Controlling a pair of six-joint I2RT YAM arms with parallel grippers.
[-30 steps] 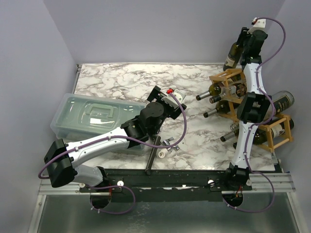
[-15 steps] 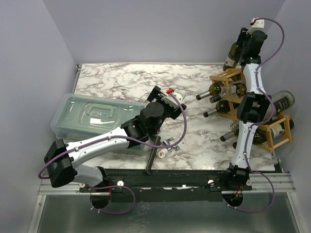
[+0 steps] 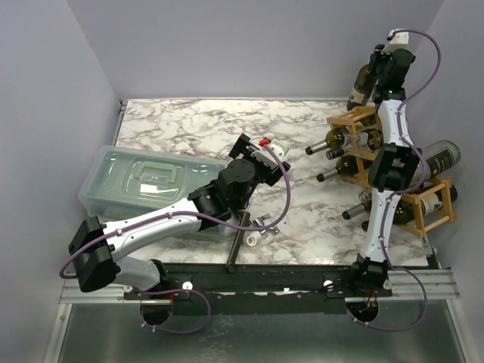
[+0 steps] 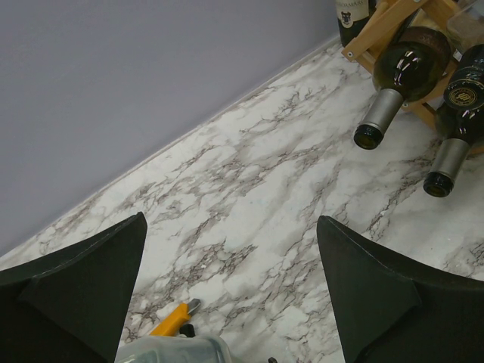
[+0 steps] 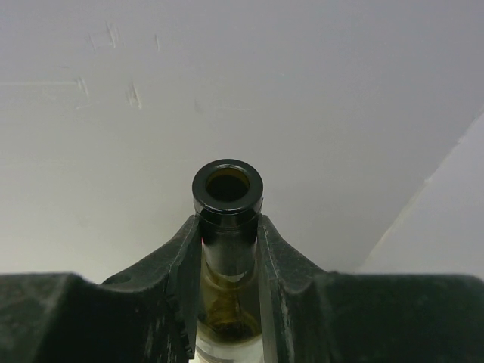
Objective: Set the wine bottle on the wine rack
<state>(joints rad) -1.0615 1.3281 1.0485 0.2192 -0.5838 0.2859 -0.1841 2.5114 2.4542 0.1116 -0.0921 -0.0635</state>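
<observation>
My right gripper is raised at the far right, near the back wall and above the wine rack. It is shut on the neck of a dark green wine bottle that stands upright on the table below it. In the right wrist view the fingers clamp the neck just under the bottle's open mouth. The rack is a light-brown wooden frame holding several bottles that lie with their necks to the left. My left gripper is open and empty over the middle of the marble table. The rack shows at the top right of the left wrist view.
A clear plastic lidded bin stands at the left, partly under my left arm. Small white and metal parts lie near the front edge. A yellow-handled tool lies below my left gripper. A large bottle lies on top of the rack's right part.
My right gripper and its bottle have shifted very slightly to the left near the back wall. The left arm has not moved.
</observation>
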